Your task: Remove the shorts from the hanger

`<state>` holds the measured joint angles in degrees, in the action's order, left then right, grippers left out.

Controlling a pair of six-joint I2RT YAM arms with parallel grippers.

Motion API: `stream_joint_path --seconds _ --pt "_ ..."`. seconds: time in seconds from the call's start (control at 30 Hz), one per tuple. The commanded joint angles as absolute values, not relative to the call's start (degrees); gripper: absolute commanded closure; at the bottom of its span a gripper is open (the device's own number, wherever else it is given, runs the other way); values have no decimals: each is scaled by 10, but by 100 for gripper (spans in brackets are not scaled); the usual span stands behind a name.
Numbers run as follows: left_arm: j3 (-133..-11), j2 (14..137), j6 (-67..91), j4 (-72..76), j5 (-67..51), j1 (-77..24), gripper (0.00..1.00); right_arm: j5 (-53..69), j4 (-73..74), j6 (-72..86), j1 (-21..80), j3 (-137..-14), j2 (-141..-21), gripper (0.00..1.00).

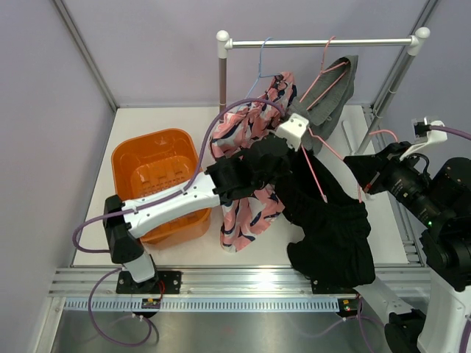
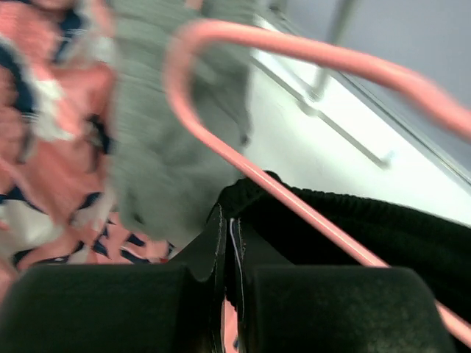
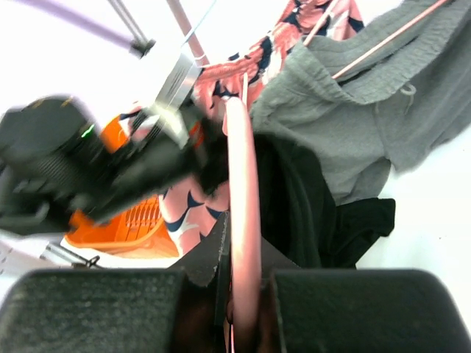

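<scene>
Shorts (image 1: pixel 331 235), black: draped on pink hanger (image 1: pixel 315 173), between your two arms. Left gripper (image 2: pixel 229 243): clenched, apparently on waistband edge. Right gripper (image 3: pixel 243 294): clamped on hanger bar, bar running straight away from it. Likely pull: leftward, off bar.

A basket (image 1: pixel 154 180) sat on the table (image 1: pixel 162 118) at left. A rail (image 1: pixel 320 43) spanned the back, a garment (image 1: pixel 254 125) hanging from it and a second garment (image 1: pixel 335 92) to its right. In front, right of the basket, the shorts (image 1: pixel 331 235) hung from a hanger (image 1: pixel 315 175).
</scene>
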<state>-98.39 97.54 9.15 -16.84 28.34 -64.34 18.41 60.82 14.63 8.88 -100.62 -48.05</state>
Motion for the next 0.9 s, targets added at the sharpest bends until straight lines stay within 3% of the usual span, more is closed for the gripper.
stream_joint_path --seconds 0.0,0.4,0.6,0.73,0.77,0.87 --pt "-974 910 40 -124 174 -695 100 149 543 173 91 -978 -480 100" --pt "-933 816 -92 -230 62 -883 100 42 408 198 90 -975 -535 100" --pt "-980 780 -112 -255 202 -894 100 3 392 201 90 -1014 -548 100" --pt "-1111 789 -203 -241 335 -894 100 -14 415 193 90 -1054 -558 100" --pt "-1198 796 -247 -233 371 -894 100 -13 418 193 90 -1063 -561 100" --pt "-1285 797 -348 -130 397 -896 100 -10 427 191 90 -1067 -558 100"
